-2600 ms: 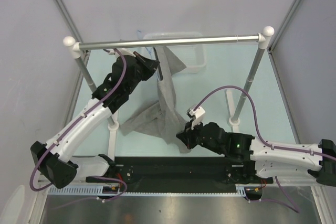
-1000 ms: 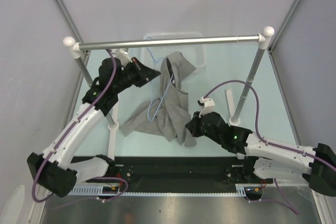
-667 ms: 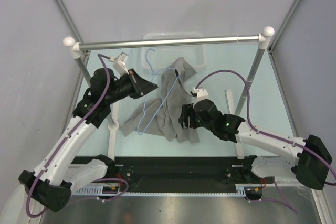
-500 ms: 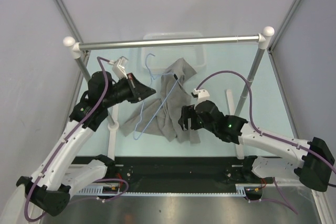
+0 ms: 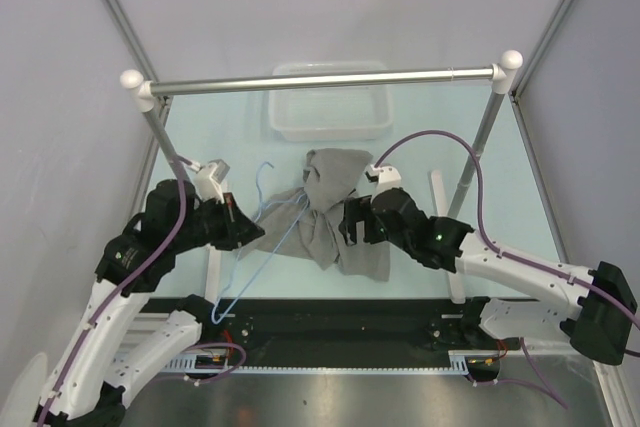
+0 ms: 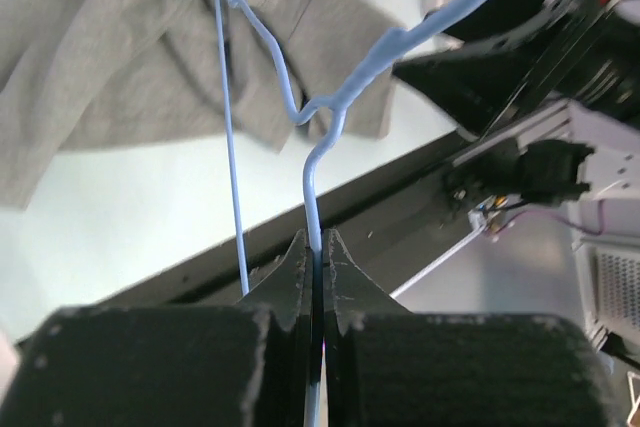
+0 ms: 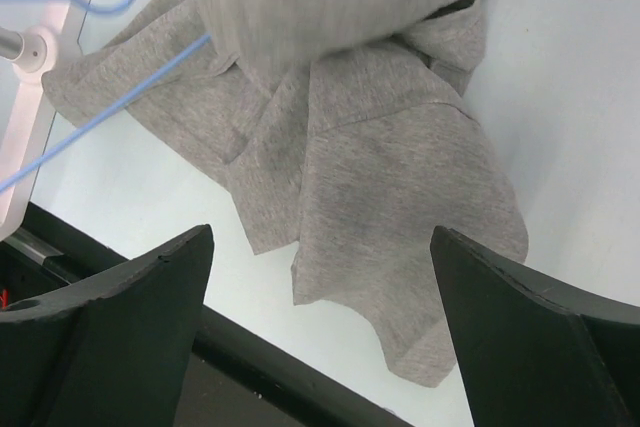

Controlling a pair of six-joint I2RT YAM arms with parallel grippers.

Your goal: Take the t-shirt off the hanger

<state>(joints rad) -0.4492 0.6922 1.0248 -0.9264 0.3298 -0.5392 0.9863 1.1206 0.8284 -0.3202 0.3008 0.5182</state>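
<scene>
The grey t-shirt (image 5: 335,217) lies crumpled on the pale table (image 5: 450,147), near the middle. The light-blue wire hanger (image 6: 311,197) slants beside it, its far end tucked under a fold of the cloth. The left gripper (image 6: 315,252) is clamped tight on the wire. The right gripper (image 7: 320,237) hangs over the shirt, its fingers spread wide and holding nothing.

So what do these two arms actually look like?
The left arm and right arm are white shells joined by black joints. A purple cable loops along each, a white box sits near each wrist, and the fingers are black wedges. One green light glows on the right.
</scene>
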